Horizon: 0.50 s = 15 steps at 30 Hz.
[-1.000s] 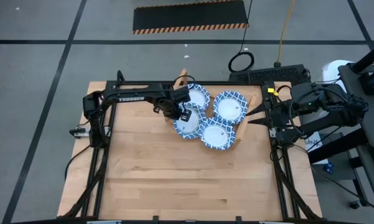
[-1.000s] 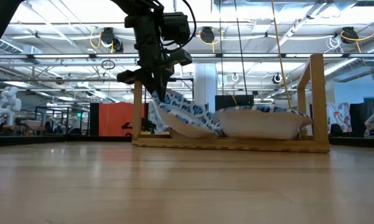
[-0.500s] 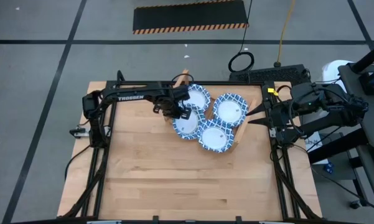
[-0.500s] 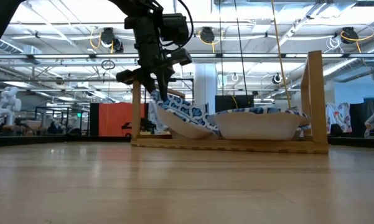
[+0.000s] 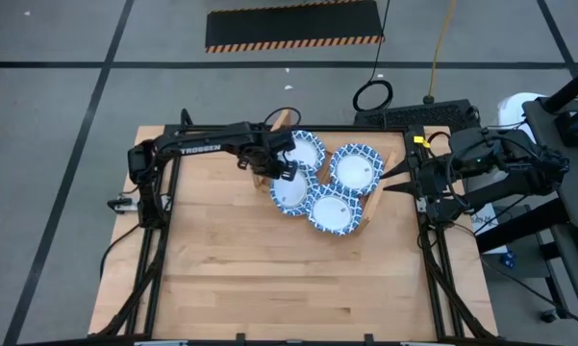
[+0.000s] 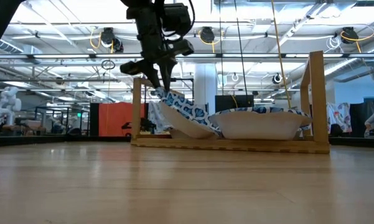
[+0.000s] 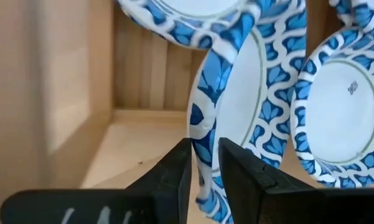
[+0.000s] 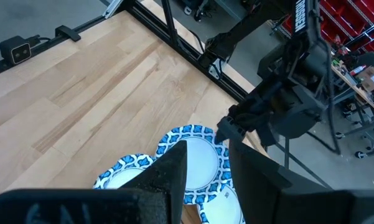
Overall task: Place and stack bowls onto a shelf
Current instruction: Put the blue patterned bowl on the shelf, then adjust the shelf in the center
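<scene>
The shelf [image 5: 378,195] [image 6: 317,99] stands at the table's far middle with blue-and-white bowls on it. One bowl [image 5: 305,149] lies far left, one [image 5: 354,165] far right, one [image 5: 333,210] near right. A fourth bowl [image 5: 290,192] [image 6: 185,115] stands tilted at the near left, its lower side on the rack and against the neighbouring bowl [image 6: 255,124]. My left gripper [image 5: 277,171] [image 6: 158,87] [image 7: 204,163] is partly open around the rim of that tilted bowl. My right gripper [image 5: 392,179] [image 8: 206,163] waits open at the shelf's right side. My left gripper has the raised rim [image 7: 202,134] of the tilted bowl between its two fingers, one on the white inside and one on the patterned outside. The fingers come from above, pointing down. The bowl slants up to the left, its lower side [image 6: 196,132] resting on the rack.
The shelf's upright side boards [image 5: 281,120] [image 6: 137,112] flank the bowls. Bare wooden tabletop [image 5: 269,279] stretches toward the near edge. Black frame rails [image 5: 163,221] run along both table sides. Cables lie beyond the far edge, and a keyboard lies off to the right of the table.
My left gripper has risen slightly and shifted a little toward the table's far left, staying at the bowl's rim. The tilted bowl has kept its slant, its lower side still on the rack.
</scene>
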Each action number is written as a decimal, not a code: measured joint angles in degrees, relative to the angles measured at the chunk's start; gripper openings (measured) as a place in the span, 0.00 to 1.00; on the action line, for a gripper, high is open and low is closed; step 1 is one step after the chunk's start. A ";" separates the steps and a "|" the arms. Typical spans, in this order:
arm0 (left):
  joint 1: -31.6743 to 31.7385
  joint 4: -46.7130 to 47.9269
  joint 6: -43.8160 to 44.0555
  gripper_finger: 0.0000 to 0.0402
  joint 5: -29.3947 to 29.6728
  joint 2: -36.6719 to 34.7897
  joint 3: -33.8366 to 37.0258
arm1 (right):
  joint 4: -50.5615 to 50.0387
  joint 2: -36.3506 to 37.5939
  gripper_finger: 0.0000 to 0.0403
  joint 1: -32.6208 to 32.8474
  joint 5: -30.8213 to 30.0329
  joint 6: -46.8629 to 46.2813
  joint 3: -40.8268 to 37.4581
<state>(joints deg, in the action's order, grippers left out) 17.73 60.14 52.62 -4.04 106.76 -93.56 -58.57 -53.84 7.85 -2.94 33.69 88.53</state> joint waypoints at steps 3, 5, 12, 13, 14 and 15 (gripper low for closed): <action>0.00 4.16 -0.02 0.21 2.05 0.00 -2.08 | 0.00 0.00 0.28 -0.01 0.00 0.00 0.00; 0.00 6.60 -0.02 0.21 2.74 0.00 -2.83 | 0.00 0.00 0.28 0.00 0.00 0.00 0.00; -0.18 8.81 -0.62 0.21 3.74 0.00 -3.47 | 0.00 0.00 0.28 0.00 0.00 0.00 0.00; -0.31 8.80 -0.97 0.21 4.39 0.00 -3.47 | 0.00 0.00 0.28 0.00 0.00 0.00 0.00; -0.47 8.80 -1.11 0.21 4.84 0.00 -3.47 | 0.00 0.00 0.28 -0.02 0.00 0.00 0.00; -0.62 8.82 -1.33 0.21 5.14 -0.09 -3.47 | 0.00 0.00 0.28 0.00 0.00 0.00 0.00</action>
<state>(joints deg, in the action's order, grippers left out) 17.12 68.97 51.30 1.10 106.67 -97.03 -58.57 -53.84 7.86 -2.94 33.69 88.53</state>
